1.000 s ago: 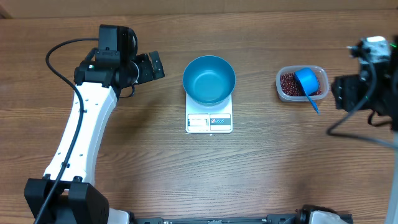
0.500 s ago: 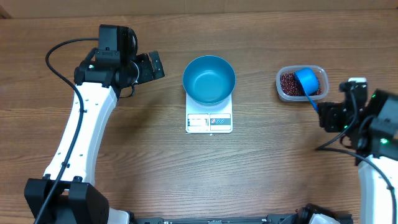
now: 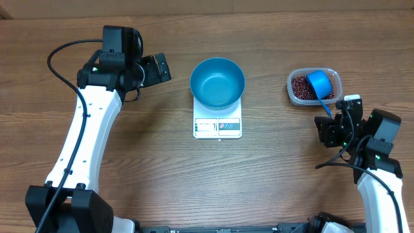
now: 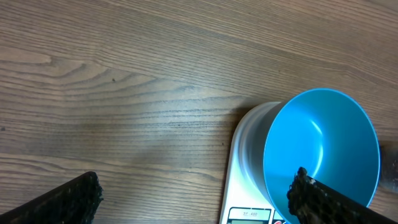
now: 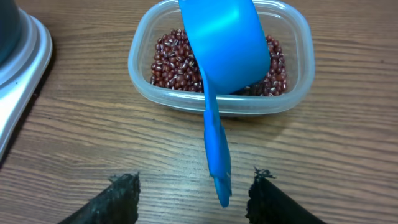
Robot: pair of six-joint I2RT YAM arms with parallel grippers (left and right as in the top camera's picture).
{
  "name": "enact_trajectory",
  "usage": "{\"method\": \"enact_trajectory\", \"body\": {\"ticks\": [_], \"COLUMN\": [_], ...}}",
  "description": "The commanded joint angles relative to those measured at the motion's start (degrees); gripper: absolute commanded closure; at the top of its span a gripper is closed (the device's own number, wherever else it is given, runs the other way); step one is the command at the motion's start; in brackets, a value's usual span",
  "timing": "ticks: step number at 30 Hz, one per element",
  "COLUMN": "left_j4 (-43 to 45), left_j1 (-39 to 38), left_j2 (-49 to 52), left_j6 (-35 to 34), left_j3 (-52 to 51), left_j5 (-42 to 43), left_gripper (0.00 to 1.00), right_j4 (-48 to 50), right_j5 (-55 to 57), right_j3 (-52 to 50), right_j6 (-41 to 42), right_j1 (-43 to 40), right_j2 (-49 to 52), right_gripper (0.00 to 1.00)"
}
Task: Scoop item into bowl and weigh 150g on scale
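Note:
The blue bowl (image 3: 217,82) (image 4: 323,143) stands on the white scale (image 3: 217,127) (image 4: 249,180); I see nothing inside it. The item, dark red beans (image 3: 299,87) (image 5: 174,62), fills a clear tub. A blue scoop (image 3: 319,84) (image 5: 227,43) rests in the tub, its handle (image 5: 216,155) slanting out toward me. My right gripper (image 3: 331,127) (image 5: 194,186) is open just before the tub. The handle's tip hangs between its fingers, nearer the right one, touching neither. My left gripper (image 3: 159,68) (image 4: 196,186) is wide open left of the bowl, holding nothing.
The clear plastic tub (image 3: 292,94) (image 5: 140,68) sits at the right of the wooden table. A corner of the scale (image 5: 18,56) shows at the left of the right wrist view. A black cable (image 3: 61,77) loops beside the left arm.
My right arm has swung in from the table's right edge to just before the tub, and its jaws have narrowed around the scoop handle's tip. The left arm has not moved.

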Motion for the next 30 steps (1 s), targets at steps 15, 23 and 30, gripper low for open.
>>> {"method": "enact_trajectory", "body": {"ticks": [15, 23, 30], "left_j4": [0.04, 0.04, 0.04], "left_j1": [0.11, 0.11, 0.11], "left_j2": [-0.76, -0.76, -0.76], "left_j6": [1.51, 1.51, 1.51], "left_j3": [1.01, 1.01, 1.01], "left_j5": [-0.37, -0.37, -0.37], "left_gripper": [0.01, 0.01, 0.0], "right_j4": [10.84, 13.33, 17.9], "right_j5": [-3.76, -4.33, -4.37], "right_j3": [-0.09, -0.09, -0.09], "right_j6": [-4.15, -5.25, -5.22], "right_j1": [-0.28, -0.28, -0.28], "right_j2": [9.11, 11.82, 16.02], "right_gripper": [0.52, 0.6, 0.61]}}
